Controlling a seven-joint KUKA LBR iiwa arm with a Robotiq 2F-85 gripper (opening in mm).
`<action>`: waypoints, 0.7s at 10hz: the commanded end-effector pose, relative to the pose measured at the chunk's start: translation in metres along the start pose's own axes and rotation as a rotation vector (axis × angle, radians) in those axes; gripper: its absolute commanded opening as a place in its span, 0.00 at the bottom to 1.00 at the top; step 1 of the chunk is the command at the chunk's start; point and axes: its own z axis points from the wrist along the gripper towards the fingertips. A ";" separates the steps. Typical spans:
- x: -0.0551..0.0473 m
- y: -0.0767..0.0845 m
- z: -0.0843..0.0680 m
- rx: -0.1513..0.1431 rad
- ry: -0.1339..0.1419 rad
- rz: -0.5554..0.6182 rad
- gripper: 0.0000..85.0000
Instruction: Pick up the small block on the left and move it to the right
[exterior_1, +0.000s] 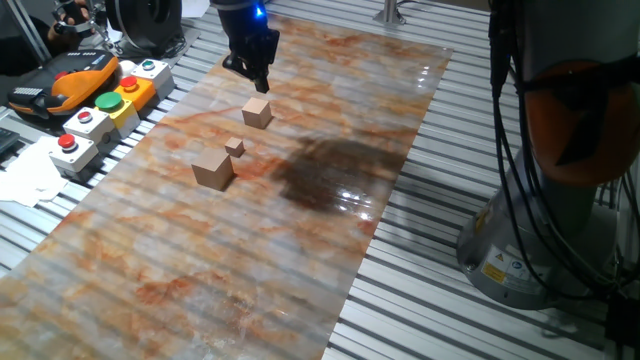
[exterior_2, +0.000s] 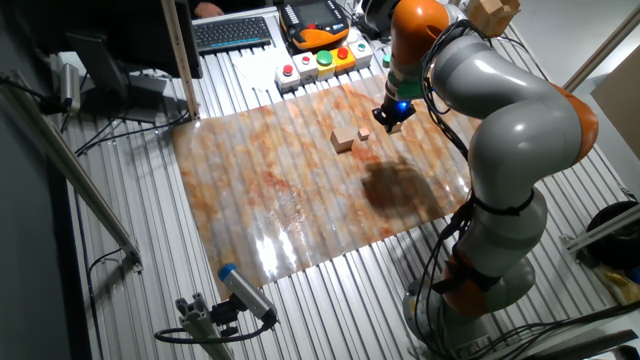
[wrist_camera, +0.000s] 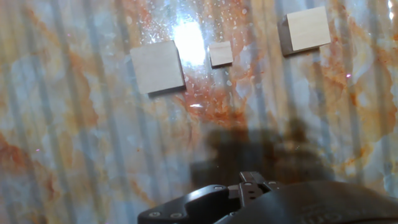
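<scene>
The small block (exterior_1: 257, 111) is a pale tan cube on the marble-patterned board, also in the hand view at the upper right (wrist_camera: 306, 29). My gripper (exterior_1: 248, 78) hangs well above and slightly behind it, not touching it. Its dark fingers are shut with nothing between them. In the other fixed view the gripper (exterior_2: 388, 118) covers the small block. The hand view shows the hand's black housing along its bottom edge, and the fingertips.
A tiny brown cube (exterior_1: 234, 147) and the largest, darker cube (exterior_1: 213, 168) sit in a row in front of the small block. A button box (exterior_1: 100, 115) and a pendant (exterior_1: 60, 85) lie off the board's left side. The robot base (exterior_1: 560, 200) stands at the right.
</scene>
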 end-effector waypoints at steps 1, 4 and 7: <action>0.000 0.000 0.000 0.001 -0.002 -0.006 0.00; 0.001 0.000 0.000 0.001 -0.009 -0.008 0.00; 0.001 0.000 0.000 0.001 0.001 -0.013 0.00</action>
